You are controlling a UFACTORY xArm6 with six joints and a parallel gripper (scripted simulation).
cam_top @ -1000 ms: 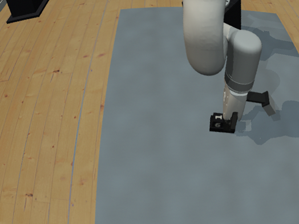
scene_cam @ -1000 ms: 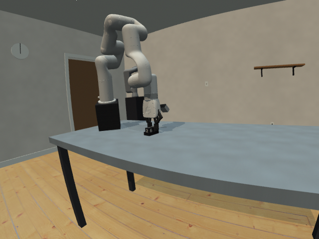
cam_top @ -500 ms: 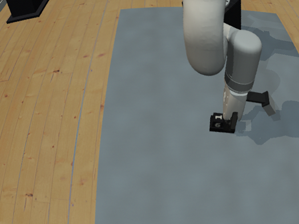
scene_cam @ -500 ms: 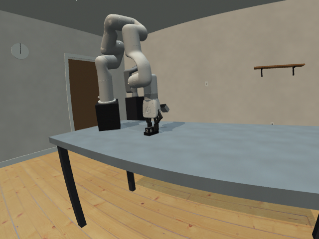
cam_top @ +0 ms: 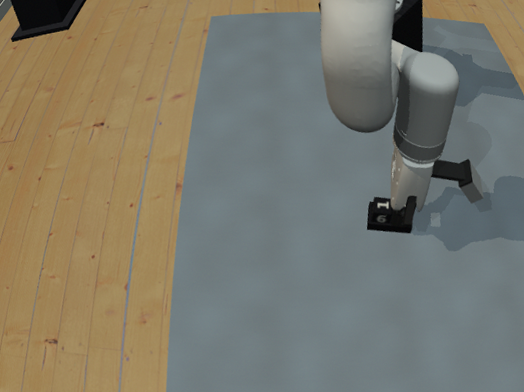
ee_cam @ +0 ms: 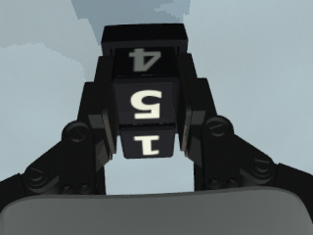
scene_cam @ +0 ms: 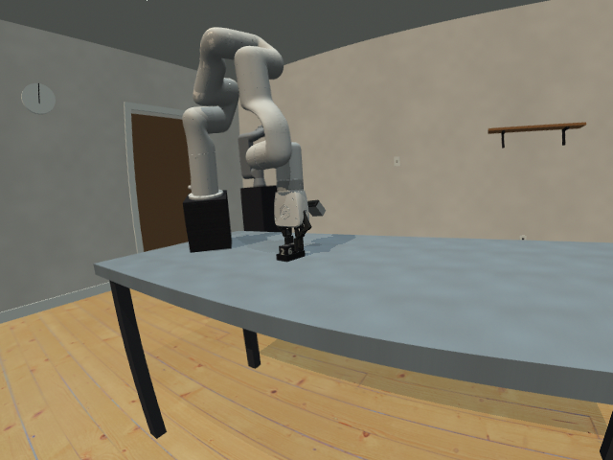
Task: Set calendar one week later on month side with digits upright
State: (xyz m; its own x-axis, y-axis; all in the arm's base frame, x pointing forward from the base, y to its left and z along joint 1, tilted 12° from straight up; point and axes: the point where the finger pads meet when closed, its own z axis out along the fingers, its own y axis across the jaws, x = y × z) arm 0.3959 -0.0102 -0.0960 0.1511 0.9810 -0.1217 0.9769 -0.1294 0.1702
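The calendar tray (cam_top: pixel 388 227) (scene_cam: pixel 292 257) (ee_cam: pixel 144 34) is black and sits on the table. Two black cubes stand side by side in it. One cube (cam_top: pixel 382 205) (scene_cam: pixel 285 248) (ee_cam: pixel 128 147) shows 1 on top, with 6 and 2 on its sides. The other cube (ee_cam: pixel 124 109) shows 5 on top and 4 on its end face, upside down in the wrist view; the fingers hide its long sides. My gripper (cam_top: pixel 404 212) (scene_cam: pixel 294 243) (ee_cam: pixel 145 75) points down and is shut on this cube, one finger along each side. No month name shows.
The blue-grey table (cam_top: pixel 293 313) (scene_cam: pixel 445 297) surrounds the tray. The arm's black base block (scene_cam: pixel 208 222) stands at the table's back left in the exterior view. Another arm's black pedestal (scene_cam: pixel 257 208) stands beyond the table.
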